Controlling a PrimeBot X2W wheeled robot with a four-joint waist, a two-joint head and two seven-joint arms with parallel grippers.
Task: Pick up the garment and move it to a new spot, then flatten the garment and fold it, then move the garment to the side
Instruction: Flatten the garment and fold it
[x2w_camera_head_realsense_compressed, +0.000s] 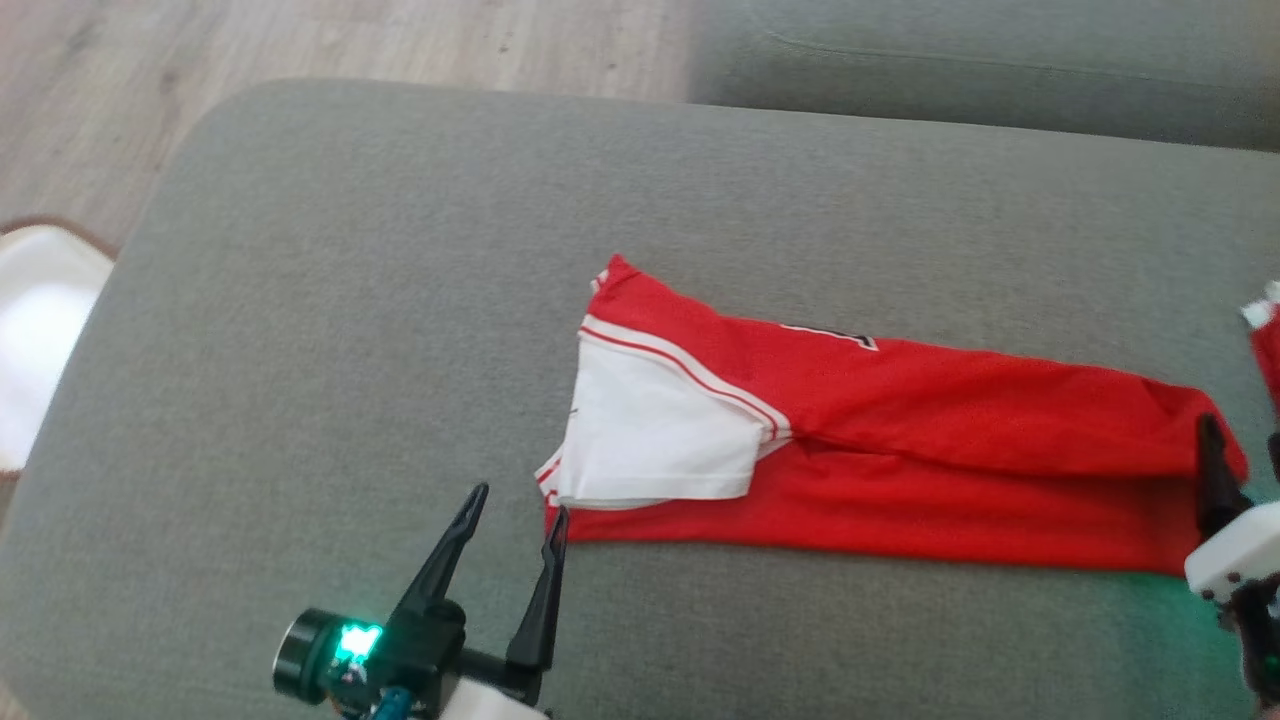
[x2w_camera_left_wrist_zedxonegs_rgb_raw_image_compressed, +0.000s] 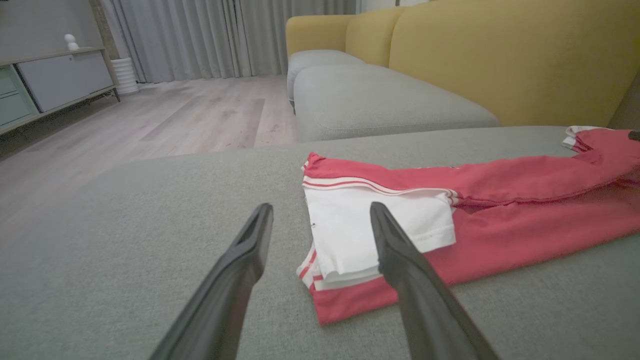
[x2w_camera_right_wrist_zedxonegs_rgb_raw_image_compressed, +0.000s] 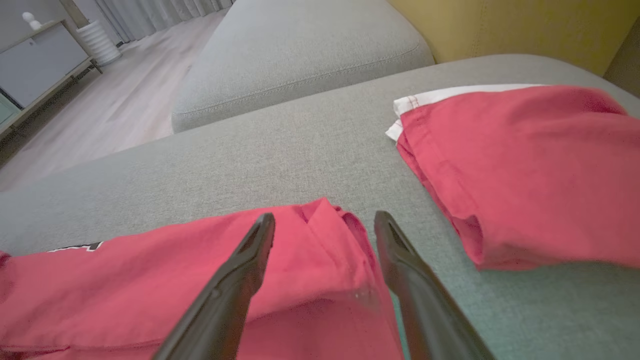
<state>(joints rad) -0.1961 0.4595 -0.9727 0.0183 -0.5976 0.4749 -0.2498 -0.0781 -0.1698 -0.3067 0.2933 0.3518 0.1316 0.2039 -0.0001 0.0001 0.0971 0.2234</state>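
broadly, grey cushion under red garment — wood floor beyond — left gripper, right gripper both agape

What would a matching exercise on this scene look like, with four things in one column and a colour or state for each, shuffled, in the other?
Things:
1. sleeve
2. left pincer
3. sofa back
4. cushion

Colour or state:
A. grey
B. open
C. white
D. yellow

Pairs: 1-C, 2-B, 3-D, 4-A
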